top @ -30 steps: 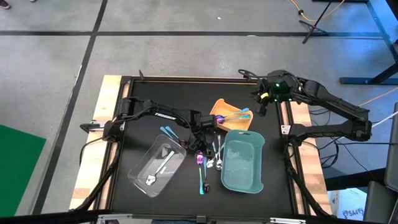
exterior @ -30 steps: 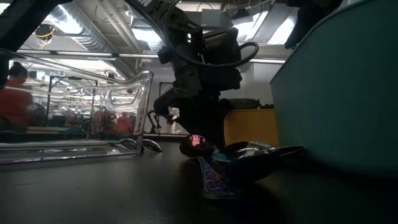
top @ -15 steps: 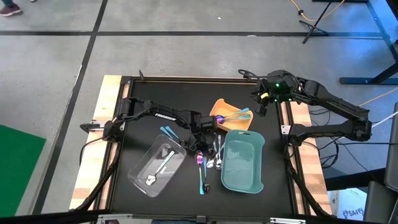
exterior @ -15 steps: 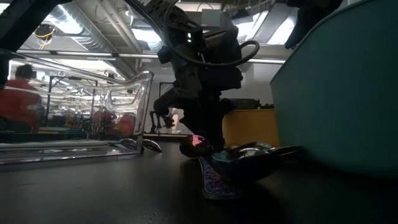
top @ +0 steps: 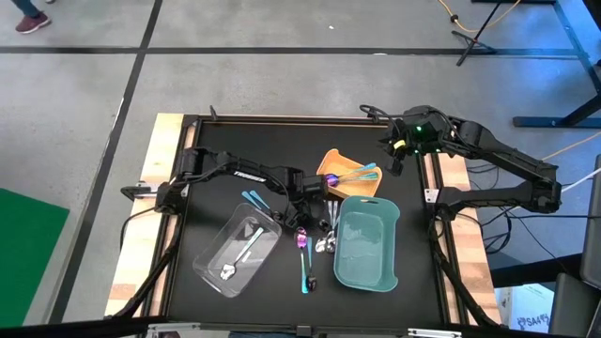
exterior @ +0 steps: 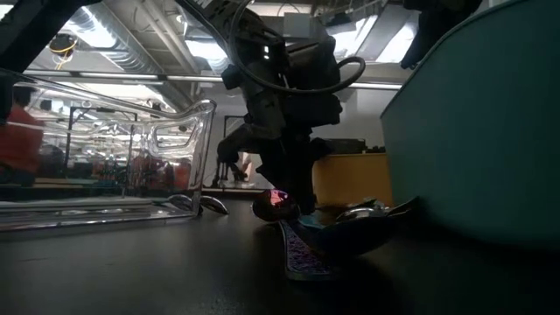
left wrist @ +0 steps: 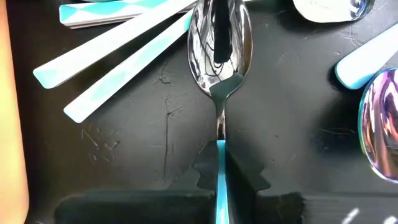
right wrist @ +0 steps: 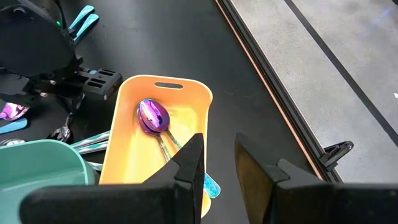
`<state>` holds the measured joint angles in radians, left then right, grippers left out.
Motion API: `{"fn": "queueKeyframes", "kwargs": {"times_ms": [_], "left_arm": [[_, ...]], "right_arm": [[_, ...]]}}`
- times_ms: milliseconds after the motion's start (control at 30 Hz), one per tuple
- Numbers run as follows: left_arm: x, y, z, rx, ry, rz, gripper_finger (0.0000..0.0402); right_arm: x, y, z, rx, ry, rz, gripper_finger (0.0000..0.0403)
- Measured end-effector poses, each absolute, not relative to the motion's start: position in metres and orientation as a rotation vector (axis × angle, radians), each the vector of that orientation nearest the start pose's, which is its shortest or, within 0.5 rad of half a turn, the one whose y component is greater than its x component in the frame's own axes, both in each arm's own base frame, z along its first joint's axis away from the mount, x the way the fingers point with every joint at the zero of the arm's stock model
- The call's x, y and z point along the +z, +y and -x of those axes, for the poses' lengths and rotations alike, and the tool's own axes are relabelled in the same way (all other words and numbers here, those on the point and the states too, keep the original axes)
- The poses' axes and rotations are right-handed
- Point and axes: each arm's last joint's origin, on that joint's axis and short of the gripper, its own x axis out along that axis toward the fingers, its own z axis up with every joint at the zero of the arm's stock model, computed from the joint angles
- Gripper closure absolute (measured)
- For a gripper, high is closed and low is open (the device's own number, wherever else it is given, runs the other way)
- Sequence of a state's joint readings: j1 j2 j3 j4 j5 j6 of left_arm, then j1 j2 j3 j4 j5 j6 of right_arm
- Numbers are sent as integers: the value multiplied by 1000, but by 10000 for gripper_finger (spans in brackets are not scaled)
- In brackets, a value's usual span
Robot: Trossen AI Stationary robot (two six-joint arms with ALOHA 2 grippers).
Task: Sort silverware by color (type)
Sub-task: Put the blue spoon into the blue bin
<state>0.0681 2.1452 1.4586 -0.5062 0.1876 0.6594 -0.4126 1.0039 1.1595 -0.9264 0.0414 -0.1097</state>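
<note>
Left gripper (top: pixel 307 212) is down on the table (top: pixel 225 160) in the loose silverware pile, between the clear tray (top: pixel 237 251) and the teal tray (top: pixel 366 243), just beside the yellow tray (top: pixel 349 176). Its fingers (left wrist: pixel 155 202) are pinching the teal handle of a silver-bowled spoon (left wrist: pixel 220 50); the handle runs straight through the narrow gap between the two pads and the bowl lies just ahead of the fingertips, flat on the table. Two more teal-and-white handles (left wrist: pixel 118 59) fan out ahead and to one side of the fingers, an iridescent purple spoon bowl (left wrist: pixel 380 127) sits off the other side, and another silver bowl (left wrist: pixel 329 7) lies further ahead. Low view shows the left gripper right at table level over a purple spoon head (exterior: pixel 275 203). Right gripper (right wrist: pixel 219 163) hangs near the far right edge of the table, beyond the yellow tray, fingers spread with nothing between them. Ahead of those fingers, in the yellow tray: two iridescent purple spoons (right wrist: pixel 153 117). Clear tray holds silver pieces (top: pixel 246 246).
</note>
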Motion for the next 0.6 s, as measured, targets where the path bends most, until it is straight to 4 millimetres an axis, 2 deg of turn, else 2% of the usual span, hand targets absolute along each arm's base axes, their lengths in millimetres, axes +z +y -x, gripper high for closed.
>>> {"fn": "queueKeyframes", "kwargs": {"times_ms": [200, 600], "left_arm": [[130, 19, -425, -489, 1093, -438, 394], [150, 16, -416, -480, 1121, -452, 395]], "right_arm": [[356, -73, -165, -388, 786, -41, 324], [356, -73, -165, -384, 785, -42, 324]]}}
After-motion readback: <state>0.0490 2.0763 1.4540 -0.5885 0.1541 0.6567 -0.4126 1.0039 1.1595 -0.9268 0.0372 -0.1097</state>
